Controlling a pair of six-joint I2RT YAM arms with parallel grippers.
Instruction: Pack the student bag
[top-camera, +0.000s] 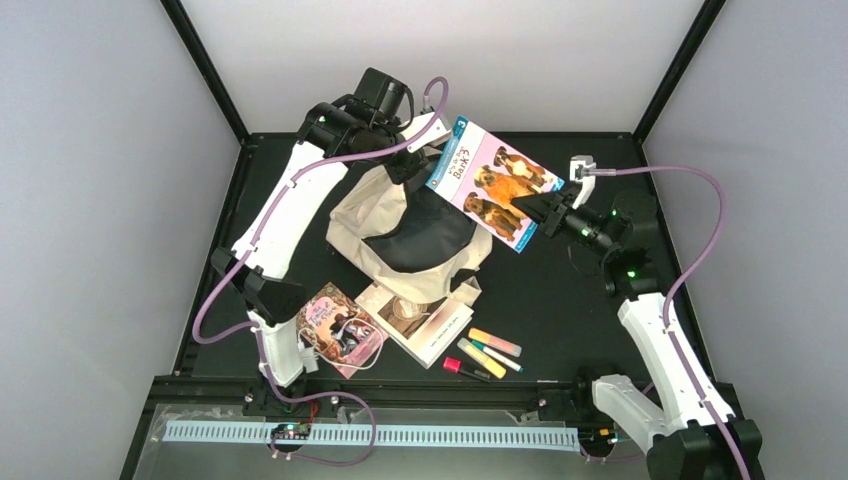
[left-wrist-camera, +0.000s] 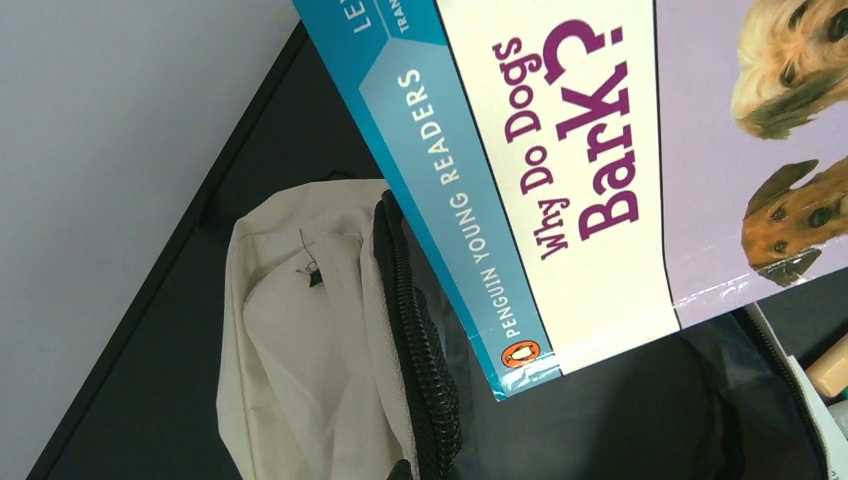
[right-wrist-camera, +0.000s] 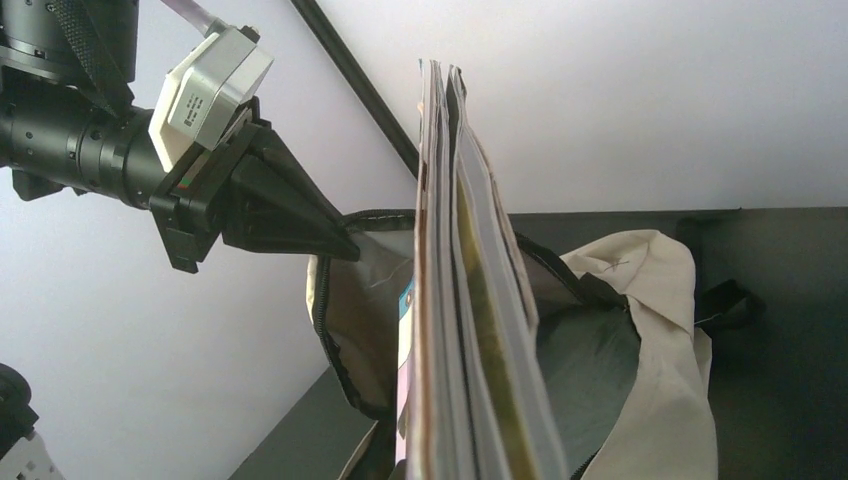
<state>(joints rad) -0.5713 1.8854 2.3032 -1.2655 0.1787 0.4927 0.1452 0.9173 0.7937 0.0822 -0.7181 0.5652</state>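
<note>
The bag (top-camera: 375, 215) lies at the middle of the table (top-camera: 570, 300), mouth gaping upward. The left gripper (top-camera: 398, 172) reaches in from the far side, and its jaws are pinched together on the far rim of the mouth. In the right wrist view its dark fingers (right-wrist-camera: 300, 215) taper to a point right at the zipper edge and lift the rim.

The right gripper (top-camera: 530, 208) sits just right of the bag, clamped on the edge of a book (top-camera: 485, 180) titled "Why Do Dogs Bark?". The book is held tilted, and its lower corner hangs over the open mouth without touching the fabric, as far as can be seen.

The bag is soft cream cloth (left-wrist-camera: 290, 340), crumpled, with a dark zipper around the opening and a dark lining inside.

In front of the bag, near the arm bases, lie a pink book (top-camera: 338, 328) with a cable across it, a white book (top-camera: 425, 318) touching the bag's near edge, and a few markers (top-camera: 490, 350) just right of that. The held book covers part of the opening in the left wrist view.
</note>
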